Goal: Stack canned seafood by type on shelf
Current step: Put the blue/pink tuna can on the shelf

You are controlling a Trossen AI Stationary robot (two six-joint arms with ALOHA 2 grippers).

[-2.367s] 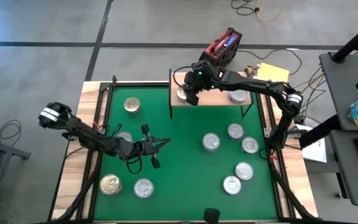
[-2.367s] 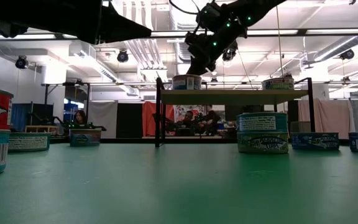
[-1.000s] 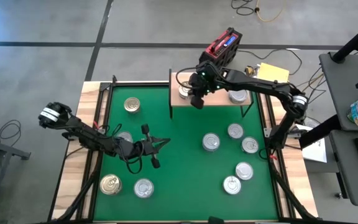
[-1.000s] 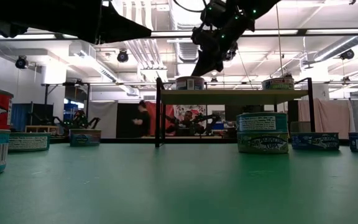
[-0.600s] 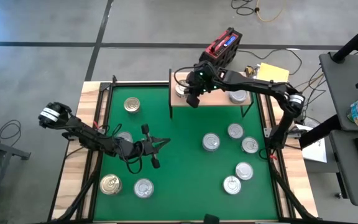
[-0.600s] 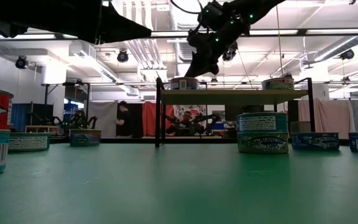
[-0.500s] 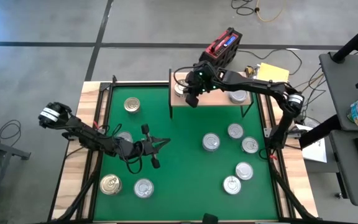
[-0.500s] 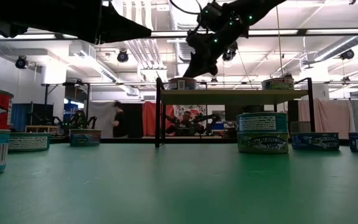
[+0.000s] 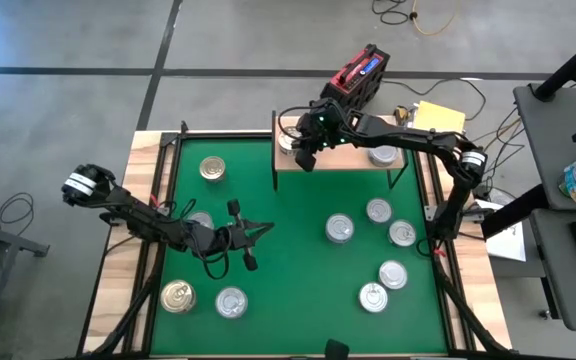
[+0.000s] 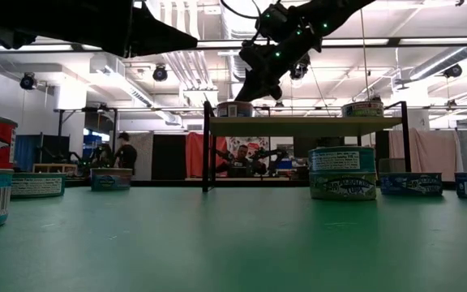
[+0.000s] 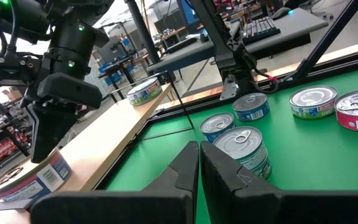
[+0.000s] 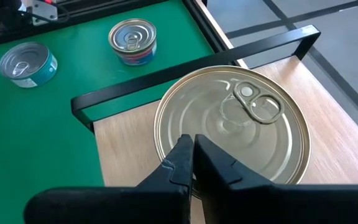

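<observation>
Counted only two short silver-topped round tins (image 9: 381, 155) on the small light-wood shelf (image 9: 338, 159) at the far side. Found the right gripper (image 9: 305, 160), fingers pressed together, empty, poised over the left shelf tin (image 9: 287, 141). Left gripper (image 9: 264, 228) idled closed mid-mat. Roughly eight tins (image 9: 340, 229) scattered on the green mat (image 9: 288, 280), unsorted.

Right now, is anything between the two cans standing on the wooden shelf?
No other can. In the high view, the right hand hangs by the left can; toward the right can the shelf is bare wood.

Bright, even overhead light; backlit low view.
</observation>
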